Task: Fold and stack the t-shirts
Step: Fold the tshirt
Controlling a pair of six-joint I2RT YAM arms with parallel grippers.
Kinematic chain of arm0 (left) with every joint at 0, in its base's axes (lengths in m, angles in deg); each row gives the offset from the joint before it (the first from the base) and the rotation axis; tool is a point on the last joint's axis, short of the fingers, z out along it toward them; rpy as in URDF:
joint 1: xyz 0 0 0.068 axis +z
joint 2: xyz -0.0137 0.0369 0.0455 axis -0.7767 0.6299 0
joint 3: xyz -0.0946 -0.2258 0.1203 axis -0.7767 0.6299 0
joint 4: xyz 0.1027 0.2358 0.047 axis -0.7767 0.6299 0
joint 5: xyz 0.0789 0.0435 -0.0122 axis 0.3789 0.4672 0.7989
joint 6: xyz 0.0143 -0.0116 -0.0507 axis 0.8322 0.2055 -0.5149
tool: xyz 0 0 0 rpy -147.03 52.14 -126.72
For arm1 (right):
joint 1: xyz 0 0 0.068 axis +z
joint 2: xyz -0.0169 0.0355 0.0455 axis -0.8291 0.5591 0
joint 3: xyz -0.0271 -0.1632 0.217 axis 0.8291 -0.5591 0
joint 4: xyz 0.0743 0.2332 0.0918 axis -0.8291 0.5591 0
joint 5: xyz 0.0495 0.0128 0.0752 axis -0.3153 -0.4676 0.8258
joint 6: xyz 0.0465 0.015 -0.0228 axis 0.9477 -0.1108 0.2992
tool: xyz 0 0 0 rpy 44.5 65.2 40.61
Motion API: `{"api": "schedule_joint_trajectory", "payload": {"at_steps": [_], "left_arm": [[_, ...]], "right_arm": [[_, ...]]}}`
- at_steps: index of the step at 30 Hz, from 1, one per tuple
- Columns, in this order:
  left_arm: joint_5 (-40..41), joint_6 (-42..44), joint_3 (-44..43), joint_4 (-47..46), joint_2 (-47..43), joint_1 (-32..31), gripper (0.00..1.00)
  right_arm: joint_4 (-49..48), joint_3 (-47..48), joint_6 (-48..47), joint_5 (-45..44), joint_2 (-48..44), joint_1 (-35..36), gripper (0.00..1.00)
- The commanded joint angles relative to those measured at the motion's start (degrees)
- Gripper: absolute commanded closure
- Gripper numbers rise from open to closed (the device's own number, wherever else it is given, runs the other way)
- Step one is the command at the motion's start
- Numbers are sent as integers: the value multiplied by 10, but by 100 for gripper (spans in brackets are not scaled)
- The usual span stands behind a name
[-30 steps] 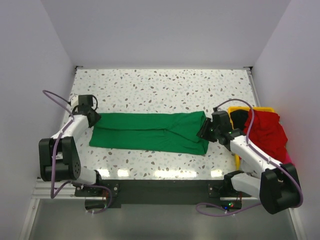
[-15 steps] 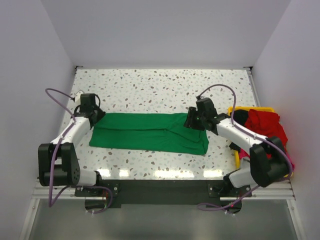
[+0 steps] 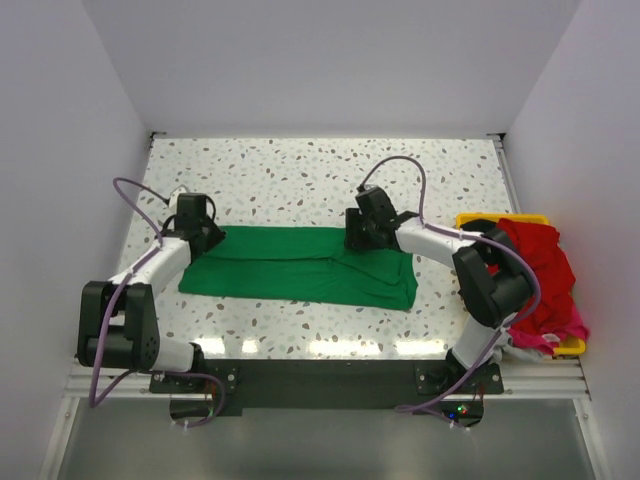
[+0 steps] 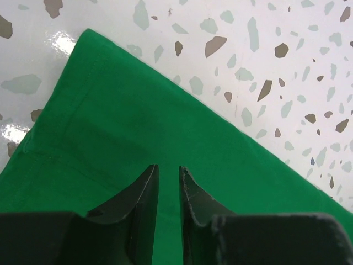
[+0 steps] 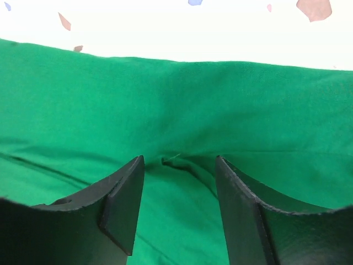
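Top external view: the green t-shirt (image 3: 290, 265) lies as a long flat band on the speckled table (image 3: 300, 170). It is under both of your grippers, and its far edge runs just beyond their fingertips.
Left gripper (image 4: 167, 170): jaws nearly together with only a thin slit between them, over the shirt's corner hem. I see nothing pinched.
Right gripper (image 5: 179, 161): jaws spread wide, astride a small crease in the cloth, holding nothing.
Risk, left: if you close from that slit you may catch only the top layer, or no cloth at all, and the fold would peel apart.
Risk, right: pinching the crease instead of the edge would likely bunch the band and skew your fold.
Surroundings: the yellow bin (image 3: 470, 218), heaped with the red t-shirt (image 3: 535, 260), sits well behind your right gripper, beside that arm.
In the way: that heap could snag your right elbow if you swing back.
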Motion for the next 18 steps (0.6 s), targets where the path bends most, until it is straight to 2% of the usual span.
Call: {"api": "schedule_joint_trajectory", "payload": {"at_steps": [1, 5, 6, 8, 9, 13, 18], "left_arm": [[-6, 0, 5, -30, -9, -7, 75], [-7, 3, 7, -29, -15, -8, 75], [-7, 4, 8, -28, -16, -8, 75], [-5, 5, 8, -28, -16, -8, 75], [-5, 6, 9, -28, -17, -8, 76], [-5, 9, 11, -27, -18, -8, 76], [-11, 9, 16, -32, -20, -8, 77]], "right_arm": [[-23, 21, -10, -25, 14, 9, 44], [-24, 15, 2, -30, 12, 31, 63], [-24, 13, 4, -30, 10, 35, 72], [-24, 3, 16, -31, -3, 45, 80], [-24, -1, 19, -30, -9, 47, 87], [-26, -25, 40, -30, -40, 63, 95], [-26, -61, 73, -33, -76, 96, 97]]}}
